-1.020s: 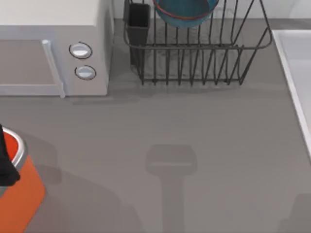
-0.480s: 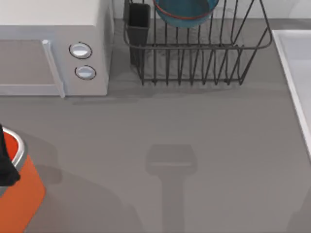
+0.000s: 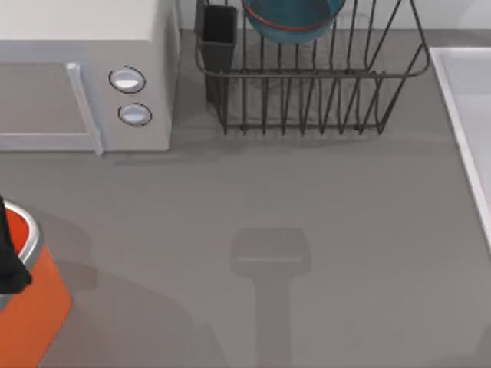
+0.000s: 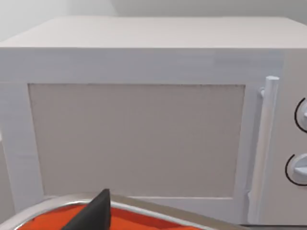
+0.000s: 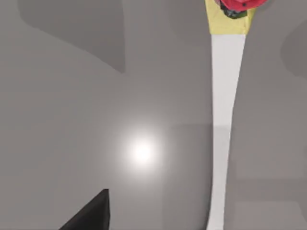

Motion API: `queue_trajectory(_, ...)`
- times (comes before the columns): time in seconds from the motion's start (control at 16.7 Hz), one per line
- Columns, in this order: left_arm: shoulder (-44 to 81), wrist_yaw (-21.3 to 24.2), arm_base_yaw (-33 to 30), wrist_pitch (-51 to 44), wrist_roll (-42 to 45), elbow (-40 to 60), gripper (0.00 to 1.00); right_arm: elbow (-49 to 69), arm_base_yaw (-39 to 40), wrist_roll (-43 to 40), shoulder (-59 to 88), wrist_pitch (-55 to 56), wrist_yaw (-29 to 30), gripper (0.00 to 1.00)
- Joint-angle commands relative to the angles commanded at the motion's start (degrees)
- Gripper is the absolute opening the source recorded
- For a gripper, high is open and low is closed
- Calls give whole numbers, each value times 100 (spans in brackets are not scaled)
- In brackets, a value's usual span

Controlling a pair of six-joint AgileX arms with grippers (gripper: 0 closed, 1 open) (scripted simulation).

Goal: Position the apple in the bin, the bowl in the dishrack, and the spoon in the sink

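The blue bowl point(image 3: 291, 19) sits tilted among the bars of the black dishrack point(image 3: 307, 100) at the back. My left gripper point(image 3: 9, 257) hangs over the orange bin point(image 3: 34, 307) at the table's front left. The left wrist view shows its black tip point(image 4: 93, 213) just above the bin's silver rim point(image 4: 144, 208). The spoon point(image 5: 223, 120) lies flat on the grey table, with a white handle and a yellow neck. A red shape touches the yellow end at the frame's edge. My right gripper point(image 5: 91, 213) hovers above the table beside the spoon, apart from it. The sink point(image 3: 468, 100) runs along the right edge.
A white microwave point(image 3: 77, 77) with two round knobs stands at the back left, directly behind the bin, and its door point(image 4: 139, 139) faces the left wrist. A dark utensil cup point(image 3: 219, 34) stands at the dishrack's left corner. Arm shadows fall on the table's middle.
The shadow at the table's front right corner has slid farther toward that corner. The left gripper, the bowl and the bin have not moved.
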Motion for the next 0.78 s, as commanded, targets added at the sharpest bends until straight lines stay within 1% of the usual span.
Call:
queue_trajectory(0.24, 0, 0, 0, 0, 0, 0, 100, -624, 6, 13, 555, 1262, 1, 100)
queue_trajectory(0.36, 0, 0, 0, 0, 0, 0, 100, -870, 6, 16, 776, 1702, 1, 100)
queue_trajectory(0.48, 0, 0, 0, 0, 0, 0, 100, -991, 6, 16, 885, 1900, 1, 100)
queue_trajectory(0.72, 0, 0, 0, 0, 0, 0, 100, -998, 6, 15, 891, 1910, 1, 100)
queue_trajectory(0.78, 0, 0, 0, 0, 0, 0, 100, -998, 6, 15, 891, 1910, 1, 92)
